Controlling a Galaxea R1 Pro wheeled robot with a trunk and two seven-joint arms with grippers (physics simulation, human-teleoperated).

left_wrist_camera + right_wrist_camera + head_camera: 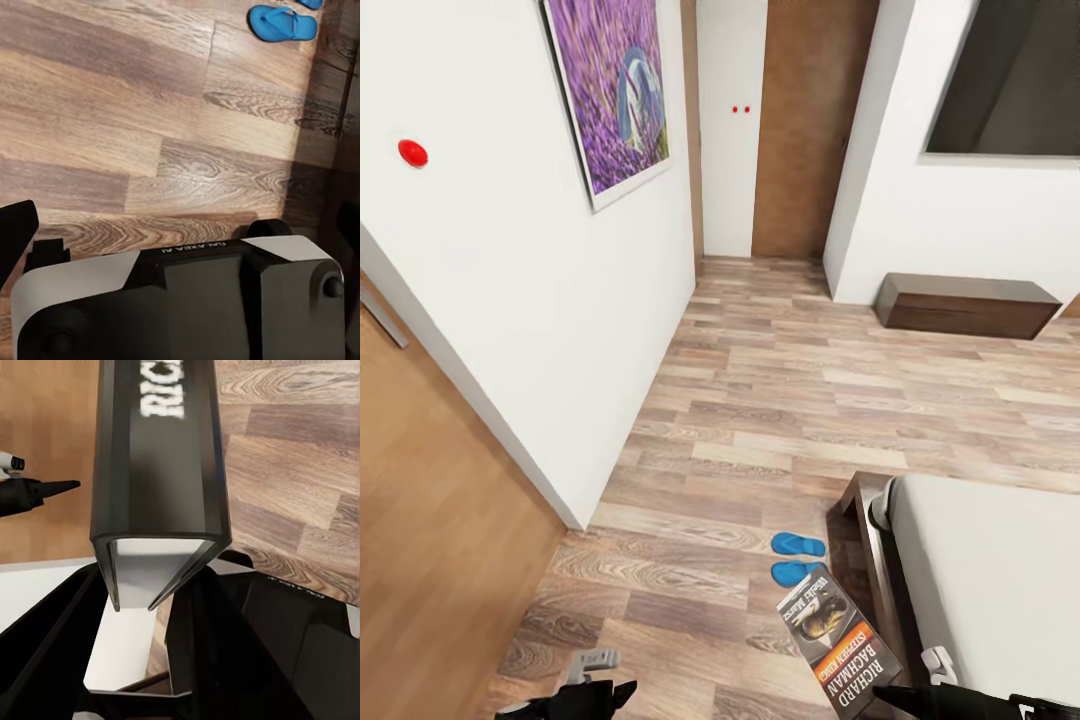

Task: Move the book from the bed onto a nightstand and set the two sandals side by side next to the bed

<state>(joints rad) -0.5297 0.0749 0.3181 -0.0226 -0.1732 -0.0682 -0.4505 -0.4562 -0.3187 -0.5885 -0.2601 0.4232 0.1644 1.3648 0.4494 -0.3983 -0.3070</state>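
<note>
The right pincer (161, 607) clamps the thick dark grey hardcover book (838, 640), its lettering cut off. Two flat bright blue sandals (798, 558) lie just beyond. The left pincer (595, 690) is half out of frame; I cannot tell its state.

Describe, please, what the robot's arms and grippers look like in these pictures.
The left gripper has pointed black fingers on a black body, with a small light-grey bracket above it. The robot's base is white with a black panel, rounded black parts and small white "GALAXEA" lettering along its edge. The right gripper has broad, glossy black angular fingers, with a white fitting near its wrist. No loose cables are visible.
</note>
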